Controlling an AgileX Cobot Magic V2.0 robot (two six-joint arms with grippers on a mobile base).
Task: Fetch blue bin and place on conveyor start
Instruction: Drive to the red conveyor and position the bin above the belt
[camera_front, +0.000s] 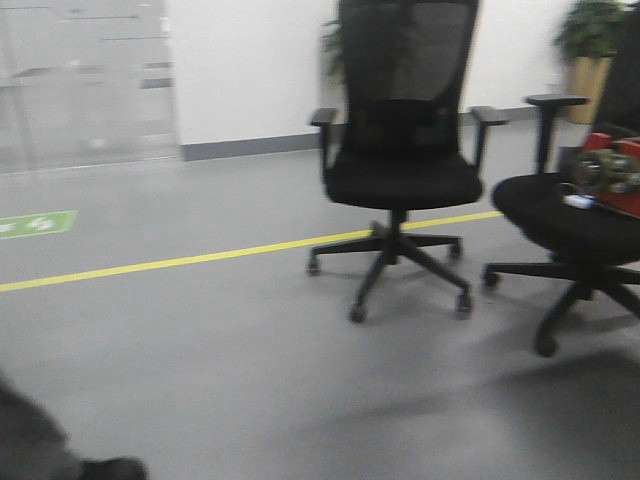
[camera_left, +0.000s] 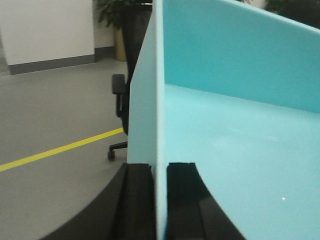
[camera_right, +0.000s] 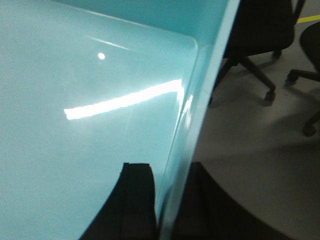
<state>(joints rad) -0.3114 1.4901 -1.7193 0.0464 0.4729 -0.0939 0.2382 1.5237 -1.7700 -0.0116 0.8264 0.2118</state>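
Observation:
The blue bin (camera_left: 240, 125) is a pale cyan plastic tub that fills both wrist views; its glossy inside shows in the right wrist view (camera_right: 90, 100). My left gripper (camera_left: 160, 172) is shut on the bin's left wall, one black finger outside and one inside. My right gripper (camera_right: 167, 175) is shut on the bin's right wall in the same way. The bin hangs above the grey floor between the two grippers. The conveyor start is out of view. Neither gripper nor the bin shows in the front view.
A black office chair (camera_front: 400, 160) stands ahead on the grey floor, with a second chair (camera_front: 575, 225) at the right carrying a red box (camera_front: 620, 170). A yellow floor line (camera_front: 200, 258) crosses the room. Potted plants (camera_front: 590, 50) stand by the white wall.

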